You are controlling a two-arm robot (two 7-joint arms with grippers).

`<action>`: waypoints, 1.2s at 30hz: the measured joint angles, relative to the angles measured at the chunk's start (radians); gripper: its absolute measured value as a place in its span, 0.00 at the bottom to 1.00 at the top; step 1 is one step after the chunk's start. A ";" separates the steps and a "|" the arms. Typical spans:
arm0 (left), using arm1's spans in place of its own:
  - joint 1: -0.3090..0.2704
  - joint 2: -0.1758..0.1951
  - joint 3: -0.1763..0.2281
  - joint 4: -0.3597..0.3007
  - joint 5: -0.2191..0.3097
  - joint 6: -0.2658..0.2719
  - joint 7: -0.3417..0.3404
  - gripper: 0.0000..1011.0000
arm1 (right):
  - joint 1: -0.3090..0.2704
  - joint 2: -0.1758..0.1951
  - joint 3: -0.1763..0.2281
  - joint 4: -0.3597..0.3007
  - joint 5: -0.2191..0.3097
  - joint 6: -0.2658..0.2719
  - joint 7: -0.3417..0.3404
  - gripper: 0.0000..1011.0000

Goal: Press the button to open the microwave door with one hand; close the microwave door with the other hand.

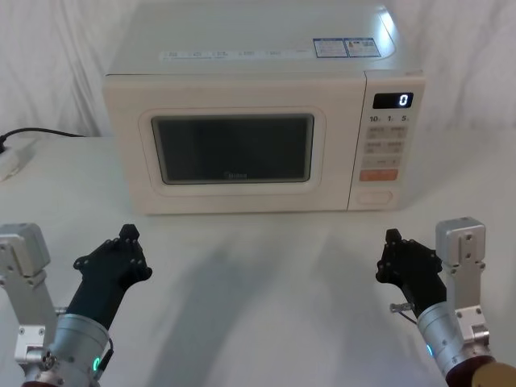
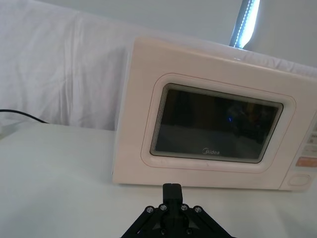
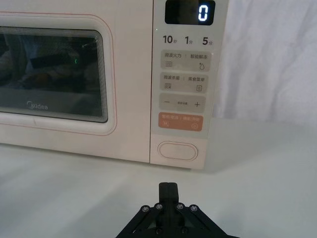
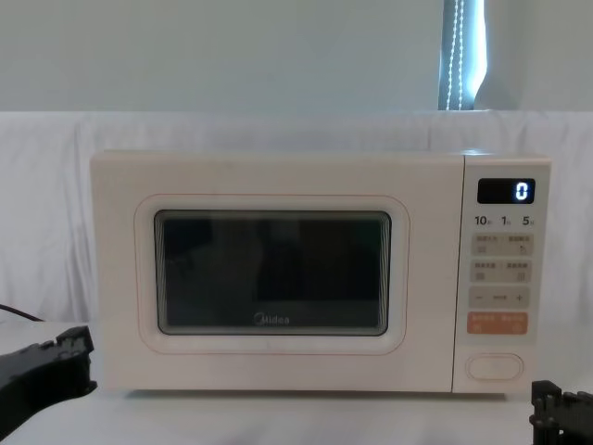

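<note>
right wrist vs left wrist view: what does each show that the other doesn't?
Right wrist alone: the display reading 0, the printed small keys and the right gripper, shut, facing the button. Left wrist alone: the microwave door from edge to edge, a black cable and the left gripper, shut. Both: the Midea logo, the shut door's window, the orange key.

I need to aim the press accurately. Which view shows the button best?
The right wrist view: the button sits close and head-on, its outline clear, straight ahead of the right gripper. Chest view shows it square-on but farther off. Head view shows it from above, faint. Left wrist view catches it at the frame edge.
</note>
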 joint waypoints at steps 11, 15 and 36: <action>0.001 0.000 0.000 0.004 -0.002 0.000 -0.004 0.00 | 0.000 0.000 0.000 0.000 0.000 0.000 0.000 0.00; 0.000 0.000 0.000 0.004 -0.002 0.000 -0.004 0.00 | 0.000 0.000 0.000 0.000 0.000 0.000 0.000 0.00; 0.000 0.000 0.000 0.003 -0.001 0.000 -0.003 0.13 | 0.000 0.000 0.000 0.000 0.000 0.000 0.000 0.00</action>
